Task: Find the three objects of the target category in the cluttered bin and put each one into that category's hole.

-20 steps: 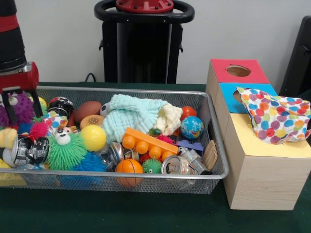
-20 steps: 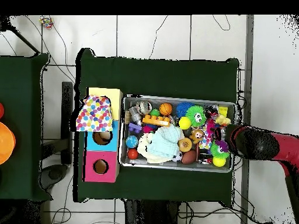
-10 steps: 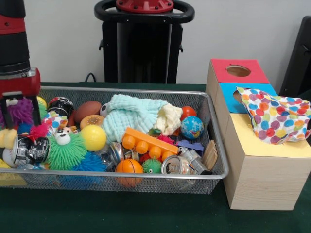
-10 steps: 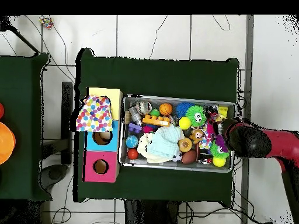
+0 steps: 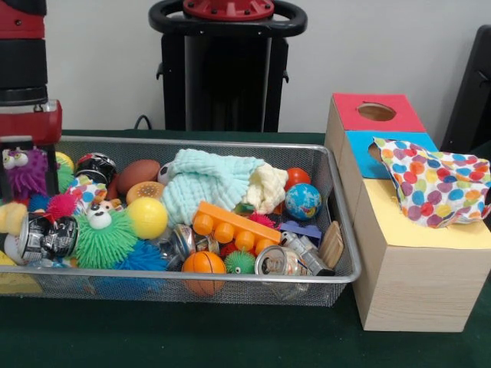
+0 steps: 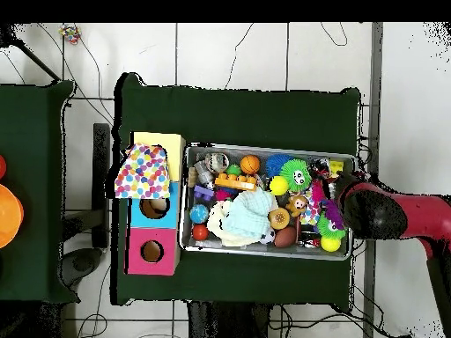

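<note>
Bin [image 5: 337,230] is still stuffed, and as far as I can tell this is the searching/picking stage, nothing on its way to the box. The arm [image 5: 23,69] sits at the far left edge of the front view with its red wrist right above a fuzzy purple creature toy [image 5: 27,170] in the upper-left corner of the bin. Is it actually gripping that toy? Can't tell; the bottom of the gripper [image 5: 24,149] runs into the purple fuzz and neither view shows the tips clearly.

The sorting box [image 5: 399,253] is at the right of the front frame, touching the bin's end. It has a red section with a hole [image 5: 376,112], a blue section in front of it and a yellow one, and a polka-dot cloth [image 5: 436,184] draped across the blue and yellow parts. The task doesn't say which category is the target, so I won't guess which three things count.

My guess for the next move: if the purple toy is the pick, it needs a clean lift clear of the neighbours, then a long carry across the whole bin to the box.

View differences: the overhead one shows both the red hole [image 6: 151,252] and the blue section's hole [image 6: 154,208] uncovered, while the front view has the cloth partly hiding the blue one. The overhead arm [image 6: 388,216] covers that end of the bin, though.
</note>
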`<state>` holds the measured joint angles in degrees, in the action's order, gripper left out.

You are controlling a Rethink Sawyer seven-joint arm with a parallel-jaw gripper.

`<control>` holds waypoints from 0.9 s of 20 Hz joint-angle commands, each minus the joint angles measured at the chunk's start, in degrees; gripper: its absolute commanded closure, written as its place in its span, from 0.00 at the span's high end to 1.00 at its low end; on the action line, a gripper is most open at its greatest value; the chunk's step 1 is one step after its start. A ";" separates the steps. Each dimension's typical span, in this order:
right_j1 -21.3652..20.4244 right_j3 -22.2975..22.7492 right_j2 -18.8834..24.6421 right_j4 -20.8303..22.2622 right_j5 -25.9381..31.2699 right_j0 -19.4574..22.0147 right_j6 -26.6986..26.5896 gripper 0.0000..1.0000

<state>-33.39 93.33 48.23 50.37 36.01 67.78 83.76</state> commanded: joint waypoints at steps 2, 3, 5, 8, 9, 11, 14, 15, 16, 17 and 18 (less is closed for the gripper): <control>-3.82 4.50 -2.19 4.91 -6.15 -0.83 -4.81 1.00; -4.23 4.80 -2.22 4.89 -6.29 -0.94 -4.74 1.00; -7.69 7.09 -2.22 4.92 -7.82 -1.19 -3.02 1.00; -15.48 11.10 -2.70 4.86 -10.49 -2.27 0.85 1.00; -16.75 11.57 -3.11 4.82 -10.63 -2.72 1.50 1.00; -17.19 11.76 -3.55 4.62 -10.83 -3.17 1.60 1.00; -17.86 12.14 -4.29 4.27 -11.16 -4.27 1.83 1.00; -18.17 12.25 -4.62 4.30 -11.37 -4.75 2.09 1.00; -18.40 12.41 -4.92 4.32 -11.64 -5.02 2.27 1.00; -18.46 12.31 -5.38 4.74 -12.03 -5.57 2.65 1.00; -18.69 12.31 -5.83 5.19 -12.55 -6.13 2.97 1.00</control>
<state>-48.48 100.74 46.69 52.20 26.48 64.47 83.77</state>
